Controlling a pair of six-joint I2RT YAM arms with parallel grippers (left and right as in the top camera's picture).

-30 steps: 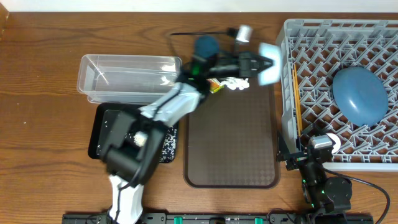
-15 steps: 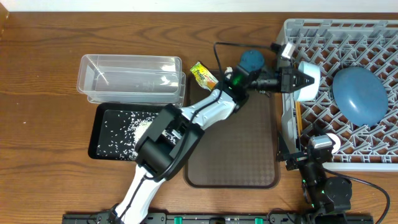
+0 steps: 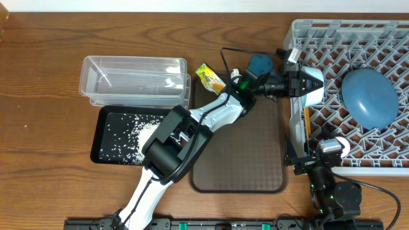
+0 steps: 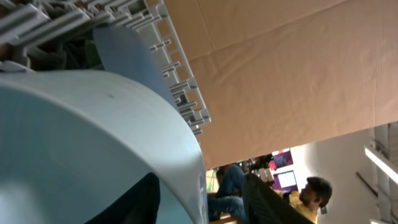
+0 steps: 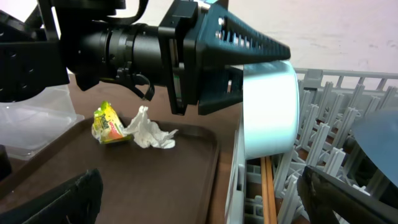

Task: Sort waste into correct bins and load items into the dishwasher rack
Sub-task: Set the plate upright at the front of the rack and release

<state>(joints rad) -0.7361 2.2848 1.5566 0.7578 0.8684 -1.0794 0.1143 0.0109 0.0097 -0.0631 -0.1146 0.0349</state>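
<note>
My left gripper [image 3: 299, 83] is opening on the rim of the pale mint bowl [image 3: 313, 85], which is on its side over the left edge of the grey dishwasher rack [image 3: 383, 32]. In the left wrist view the bowl [image 4: 81, 137] fills the left, one finger inside and one outside. The dark-blue bowl-plate [image 3: 369, 96] lies in the rack, and the chopsticks [image 3: 305, 118] lie along its left wall. The snack wrapper [image 5: 109, 123] and the white tissue [image 5: 149, 130] lie at the far end of the brown tray. My right gripper [image 5: 205, 199] is open and empty by the rack's front left corner.
The brown serving tray [image 3: 239, 153] lies left of the rack. A clear tub [image 3: 134, 80] stands at the back left, and a black tray [image 3: 102, 137] with scattered rice is in front of it. My left arm reaches diagonally across the brown tray. White bowl and pink cup are out of view.
My left arm has swung the mint bowl to the right, from above the brown tray's far end to the rack's left edge. The right arm has not moved.
</note>
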